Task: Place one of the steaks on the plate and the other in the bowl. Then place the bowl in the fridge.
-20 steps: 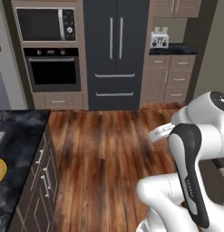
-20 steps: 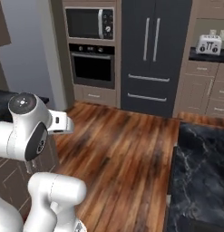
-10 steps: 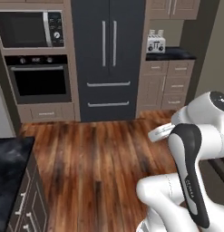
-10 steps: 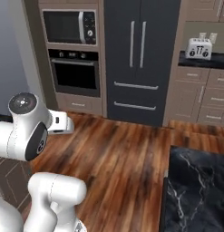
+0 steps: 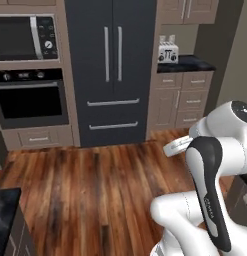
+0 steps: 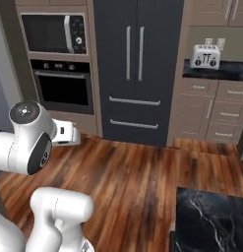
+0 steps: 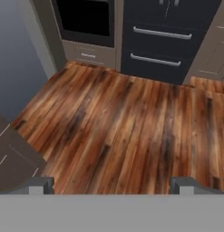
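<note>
Left base view: the fridge (image 5: 112, 70) stood at upper centre, both doors shut, a tall matte charcoal slab with two long brushed-silver handles and two drawers below; the built-in oven (image 5: 30, 100) and microwave (image 5: 26, 37) sat in wood-toned casing at upper left, a white toaster (image 5: 168, 51) on the black counter at upper right. Steaks, plate and bowl: none seen here. Judged step: getting squared up to the fridge; best done by stopping within reach of the door handles, with room for a door to swing. Right base view: same fridge at upper centre, glossy plank floor (image 6: 142, 182) in front, veined black marble counter (image 6: 211, 221) at lower right. Hand view: gripper (image 7: 111, 183) at the bottom edge, its grey fingertips spread wide, nothing between them, above the warm streaked floorboards; fridge drawers at upper right.
</note>
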Tool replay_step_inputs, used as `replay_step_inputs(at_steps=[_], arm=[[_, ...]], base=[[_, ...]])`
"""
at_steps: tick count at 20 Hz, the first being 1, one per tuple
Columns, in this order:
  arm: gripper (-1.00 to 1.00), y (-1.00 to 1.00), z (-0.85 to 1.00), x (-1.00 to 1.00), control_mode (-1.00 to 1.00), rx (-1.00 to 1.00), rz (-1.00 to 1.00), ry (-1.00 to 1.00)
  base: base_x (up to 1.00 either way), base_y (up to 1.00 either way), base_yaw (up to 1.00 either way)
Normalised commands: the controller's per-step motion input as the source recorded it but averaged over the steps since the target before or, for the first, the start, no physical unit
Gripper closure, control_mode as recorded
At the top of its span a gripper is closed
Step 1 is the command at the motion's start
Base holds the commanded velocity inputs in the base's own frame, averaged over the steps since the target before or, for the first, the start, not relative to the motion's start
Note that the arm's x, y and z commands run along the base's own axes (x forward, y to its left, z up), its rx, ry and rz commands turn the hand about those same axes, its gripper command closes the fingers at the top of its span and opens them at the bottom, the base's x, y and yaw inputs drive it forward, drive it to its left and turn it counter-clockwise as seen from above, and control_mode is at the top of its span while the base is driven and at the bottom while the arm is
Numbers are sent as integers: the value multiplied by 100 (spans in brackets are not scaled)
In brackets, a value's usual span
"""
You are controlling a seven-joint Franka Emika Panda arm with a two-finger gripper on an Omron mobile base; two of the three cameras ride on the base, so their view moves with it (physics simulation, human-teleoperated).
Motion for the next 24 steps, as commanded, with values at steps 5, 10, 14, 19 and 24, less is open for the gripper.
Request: replay_step_inputs(at_steps=[5, 10, 14, 19, 24], arm=[[-100, 0, 0, 0, 100, 0, 0, 0], [-100, 0, 0, 0, 100, 0, 0, 0], [-100, 0, 0, 0, 100, 0, 0, 0], [-100, 0, 0, 0, 100, 0, 0, 0], [-100, 0, 0, 0, 100, 0, 0, 0]], base=[[83, -2, -14], [86, 0, -15], [89, 3, -12], [82, 13, -3], [80, 6, 0]])
